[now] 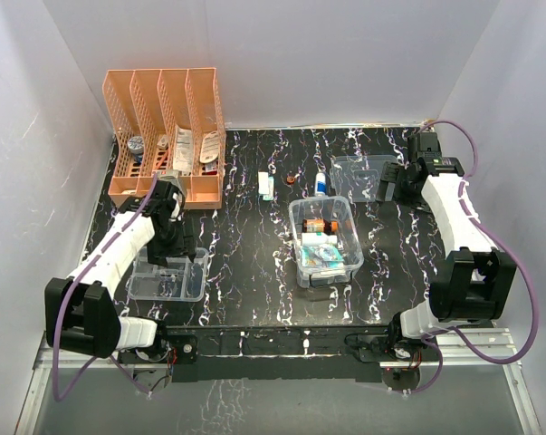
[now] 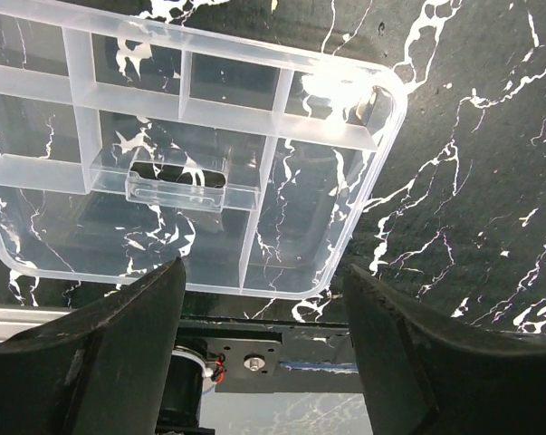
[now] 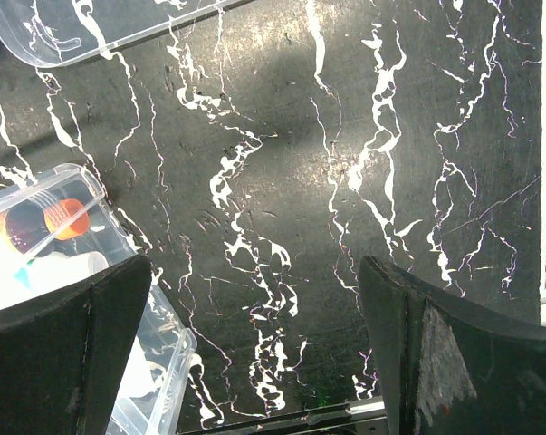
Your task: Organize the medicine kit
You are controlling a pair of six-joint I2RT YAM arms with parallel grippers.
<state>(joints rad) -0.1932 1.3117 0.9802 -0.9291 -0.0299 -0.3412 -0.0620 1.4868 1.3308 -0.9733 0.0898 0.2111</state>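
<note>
The medicine kit point(image 1: 325, 240) stands open at the table's middle, a deep clear box holding several packets and an orange-capped bottle. Its corner also shows in the right wrist view point(image 3: 64, 245). Its clear lid point(image 1: 359, 174) lies flat at the back right, and its edge shows in the right wrist view point(image 3: 64, 32). My right gripper point(image 1: 387, 184) is open and empty above bare table to the right of the kit point(image 3: 254, 313). My left gripper point(image 1: 176, 246) is open and empty just above the shallow clear divided tray point(image 1: 168, 276), whose near rim shows between my fingers point(image 2: 254, 290).
An orange slotted file rack point(image 1: 167, 136) with several packets stands at the back left. A small white box point(image 1: 266, 186), a tiny orange item point(image 1: 292, 178) and a blue-and-white bottle point(image 1: 320, 184) lie behind the kit. White walls enclose the table.
</note>
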